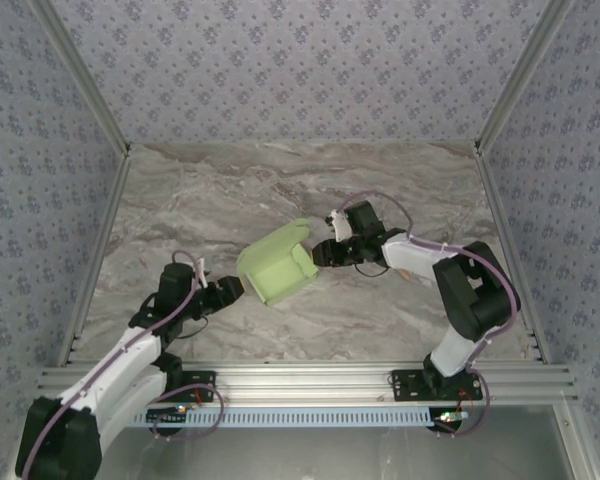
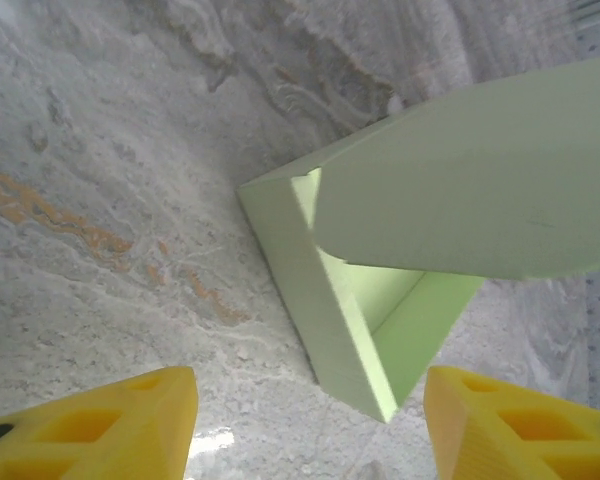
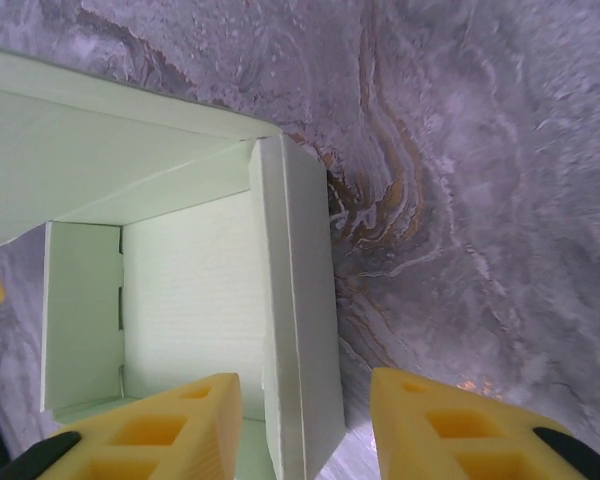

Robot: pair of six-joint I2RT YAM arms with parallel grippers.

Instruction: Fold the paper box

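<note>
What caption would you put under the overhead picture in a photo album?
A half-folded lime-green paper box sits on the marbled table between the left gripper and the right gripper.

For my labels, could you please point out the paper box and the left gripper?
paper box (image 1: pixel 275 268): top external view, its green middle.
left gripper (image 1: pixel 232 290): top external view, between its fingertips.

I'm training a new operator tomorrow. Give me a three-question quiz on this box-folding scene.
1. True or false: the paper box is closed, its lid flap down.
2. What stands between the fingers of the right gripper? A) a box wall B) the other gripper C) nothing
3. Fill in: the left gripper has its jaws ___.
Key: 1 false; 2 A; 3 open.
</note>
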